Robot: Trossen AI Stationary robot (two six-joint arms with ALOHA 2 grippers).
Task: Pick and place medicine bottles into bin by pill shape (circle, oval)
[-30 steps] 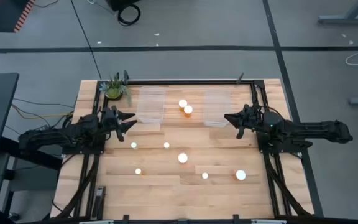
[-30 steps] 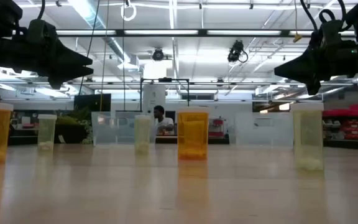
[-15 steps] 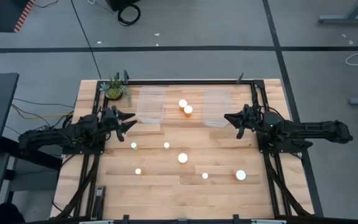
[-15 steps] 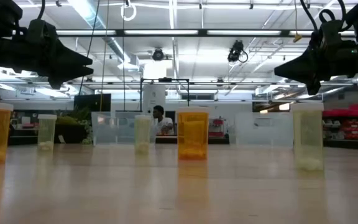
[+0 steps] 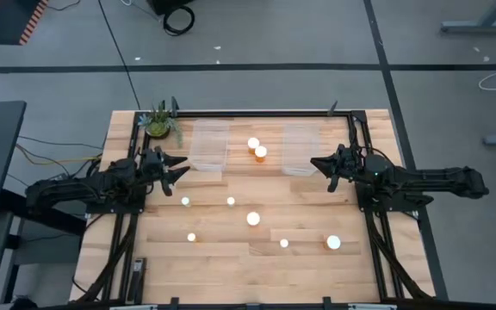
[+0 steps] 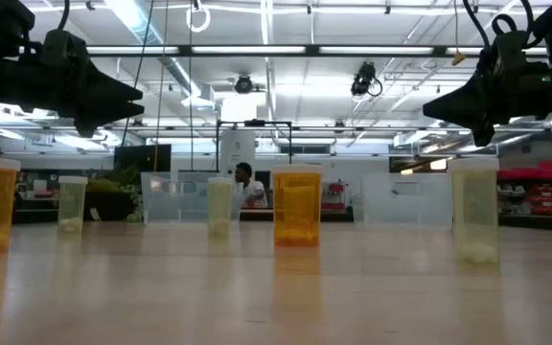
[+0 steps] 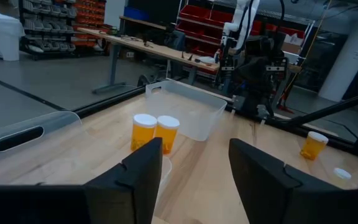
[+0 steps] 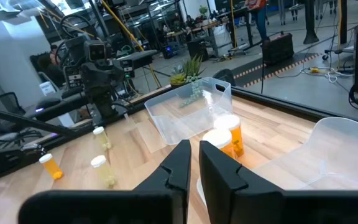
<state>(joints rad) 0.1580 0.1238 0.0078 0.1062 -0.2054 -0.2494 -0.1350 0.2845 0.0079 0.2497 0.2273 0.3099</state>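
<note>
High view: both clear bins [image 5: 207,146] at upper centre look empty; eight medicine bottles [image 5: 253,219] stand on the table [image 5: 231,258], two between the bins, six lower, so sorting seems unstarted. Left wrist view: left gripper [image 7: 194,168] hovers, jaws apart, holding nothing. Right wrist view: right gripper [image 8: 194,163] has jaws closed, holding nothing.

Two amber medicine bottles [image 7: 155,133] stand touching at frame centre, before a clear bin [image 7: 188,109]; the left gripper's [image 7: 194,180] fingers gape below.
</note>
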